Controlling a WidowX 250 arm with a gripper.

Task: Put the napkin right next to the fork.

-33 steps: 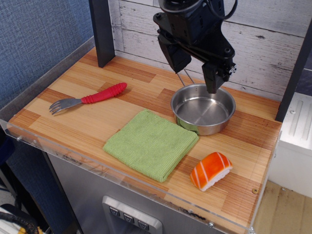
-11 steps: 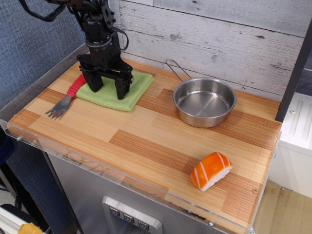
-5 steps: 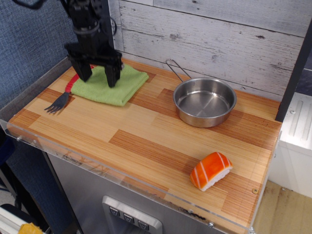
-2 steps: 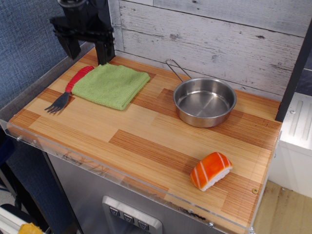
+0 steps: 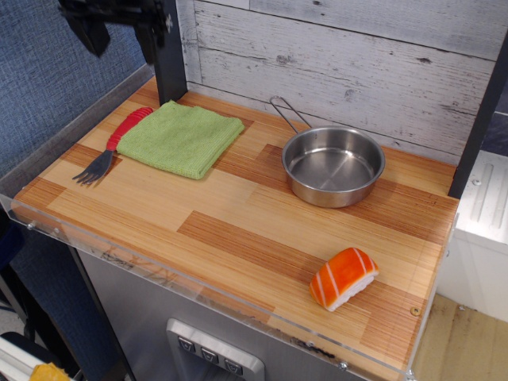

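One edge of the napkin (image 5: 181, 139) touches the fork (image 5: 115, 145), so the gripper (image 5: 119, 32) hangs spread wide, empty.

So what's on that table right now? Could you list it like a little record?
napkin: green, flat, back left of the table
fork: red handle, touching the napkin's left edge
pan: steel, empty
sushi piece: front right
gripper: raised at top left, open, holding nothing
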